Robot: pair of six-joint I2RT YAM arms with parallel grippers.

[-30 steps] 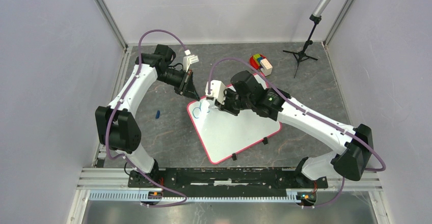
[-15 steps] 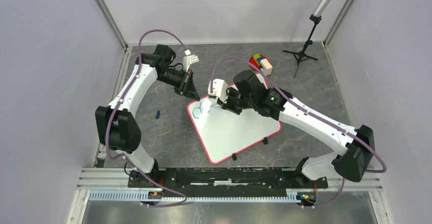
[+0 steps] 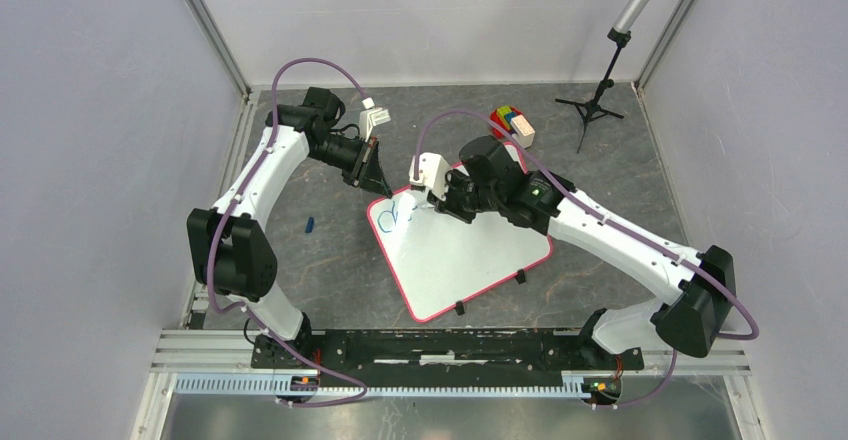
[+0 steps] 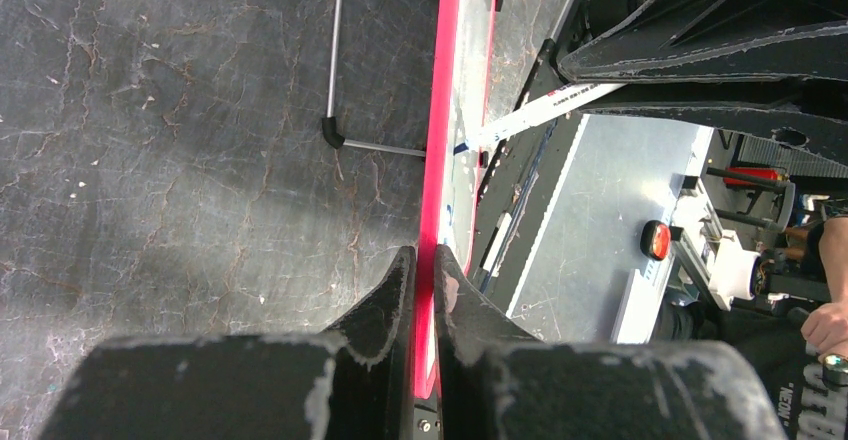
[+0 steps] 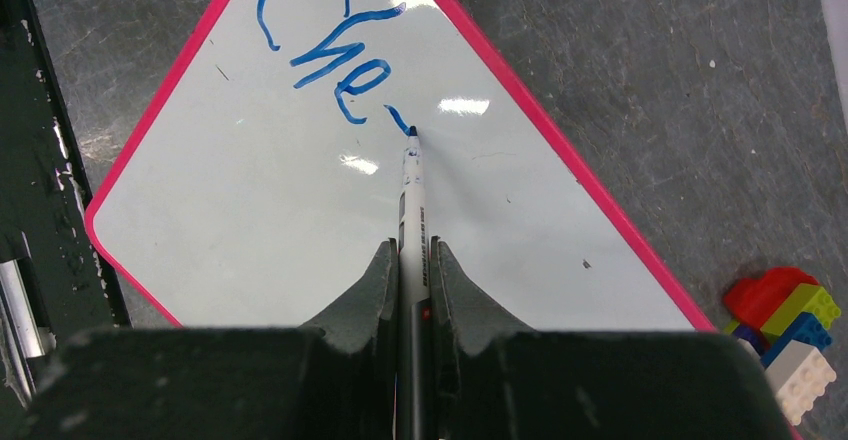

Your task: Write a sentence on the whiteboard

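Board (image 3: 462, 260): flat on the table (image 3: 330, 270), set askew between my arms.
Left gripper (image 4: 424, 256): clamped on the board's pink rim, I judge to stop it sliding.
Right gripper (image 5: 410, 252): clenched on the marker (image 5: 411, 195), tip touching the board.
Lettering (image 5: 325, 55): "Che" and a started stroke; sentence barely begun.

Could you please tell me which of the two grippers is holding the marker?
The right gripper: it is shut on the marker, whose tip rests on the whiteboard by the blue lettering. The left gripper instead pinches the whiteboard's red rim.
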